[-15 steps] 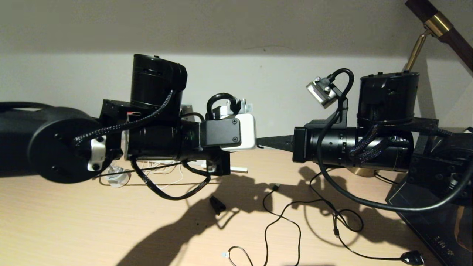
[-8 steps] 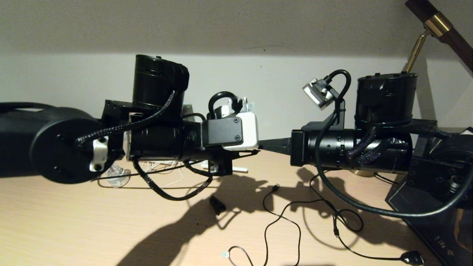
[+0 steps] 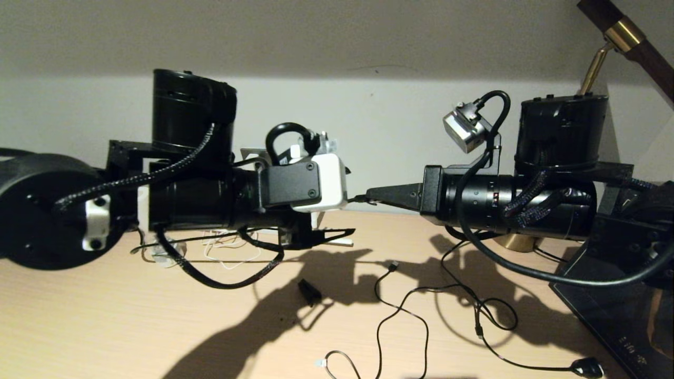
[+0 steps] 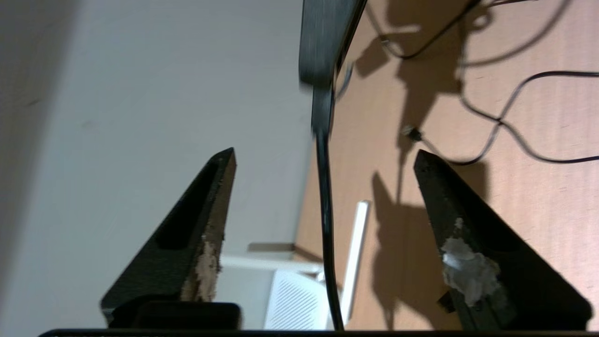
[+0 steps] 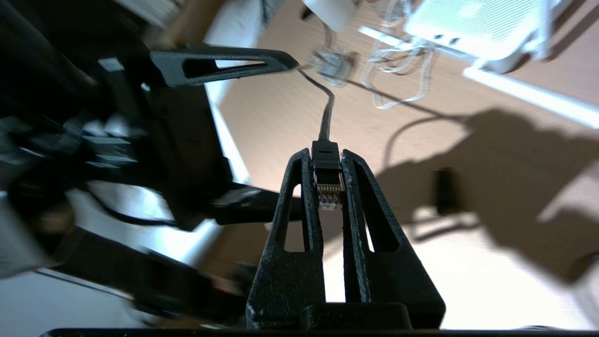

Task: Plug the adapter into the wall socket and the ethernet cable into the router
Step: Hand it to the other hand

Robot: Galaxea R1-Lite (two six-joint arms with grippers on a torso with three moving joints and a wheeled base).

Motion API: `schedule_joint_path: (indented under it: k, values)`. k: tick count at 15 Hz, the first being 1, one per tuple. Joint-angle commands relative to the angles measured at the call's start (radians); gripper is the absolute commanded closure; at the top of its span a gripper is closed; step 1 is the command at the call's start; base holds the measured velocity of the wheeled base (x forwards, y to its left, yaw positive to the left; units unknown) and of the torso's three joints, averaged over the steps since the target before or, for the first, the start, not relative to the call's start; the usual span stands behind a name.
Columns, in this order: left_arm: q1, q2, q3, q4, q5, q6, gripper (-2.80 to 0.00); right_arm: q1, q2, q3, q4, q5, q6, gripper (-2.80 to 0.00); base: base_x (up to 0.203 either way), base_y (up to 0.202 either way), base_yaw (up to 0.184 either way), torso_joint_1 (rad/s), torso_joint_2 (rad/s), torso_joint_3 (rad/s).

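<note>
My right gripper is shut on the ethernet cable's clear connector, its gold contacts facing the camera. In the head view my right gripper hangs above the desk mid-frame. From the connector the black ethernet cable runs between the fingers of my open left gripper, touching neither. My left gripper is close to the left of the right one. The white router lies behind the left arm, one antenna showing. The grey wall socket peeks out behind the left arm. I cannot pick out the adapter for certain.
A thin white cord lies coiled under the left arm. On the desk lie a small black clip, a black USB-tipped cable and a cord ending in a black disc. A brass lamp base and a dark box stand at the right.
My left gripper has opened and drawn back to the left, off the cable. My right gripper, still holding the connector, has risen slightly.
</note>
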Motion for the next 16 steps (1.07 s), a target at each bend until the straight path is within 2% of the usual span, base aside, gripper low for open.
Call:
schedule_joint_path:
  k: [1, 3, 4, 7, 9, 11, 13, 16]
  values:
    - [0.043, -0.048, 0.062, -0.092, -0.039, 0.006, -2.80, -0.018, -0.008, -0.047, 0.003, 0.006, 0.201, 0.00, 0.000, 0.000, 0.000, 0.000, 0.00, 0.000]
    - [0.059, -0.042, 0.110, -0.261, -0.144, 0.004, -2.80, -0.044, -0.007, -0.108, 0.019, 0.063, 0.398, 0.00, 0.000, 0.000, 0.000, 0.000, 0.00, 0.000]
    - [0.063, -0.032, 0.140, -0.344, -0.187, 0.003, -2.80, -0.064, 0.001, -0.139, 0.028, 0.143, 0.476, 0.00, 0.000, 0.000, 0.000, 0.000, 0.00, 0.000]
    - [0.061, 0.017, 0.170, -0.530, -0.237, 0.002, -2.80, -0.120, 0.044, -0.206, 0.032, 0.282, 0.703, 0.00, 0.000, 0.000, 0.000, 0.000, 0.00, 0.000]
    - [0.059, 0.057, 0.164, -0.582, -0.308, 0.006, -2.80, -0.152, 0.055, -0.216, 0.032, 0.354, 0.766, 0.00, 0.000, 0.000, 0.000, 0.000, 0.00, 0.000]
    - [0.054, 0.102, 0.164, -0.684, -0.352, 0.007, -2.80, -0.183, 0.057, -0.218, 0.032, 0.406, 0.839, 0.00, 0.000, 0.000, 0.000, 0.000, 0.00, 0.000]
    - [0.041, 0.137, 0.166, -0.780, -0.366, 0.003, -2.80, -0.209, 0.063, -0.217, 0.032, 0.430, 0.856, 0.00, 0.000, 0.000, 0.000, 0.000, 0.00, 0.000]
    - [0.013, 0.148, 0.145, -0.801, -0.366, -0.011, -2.80, -0.211, 0.068, -0.217, 0.032, 0.433, 0.857, 0.00, 0.000, 0.000, 0.000, 0.000, 0.00, 0.000]
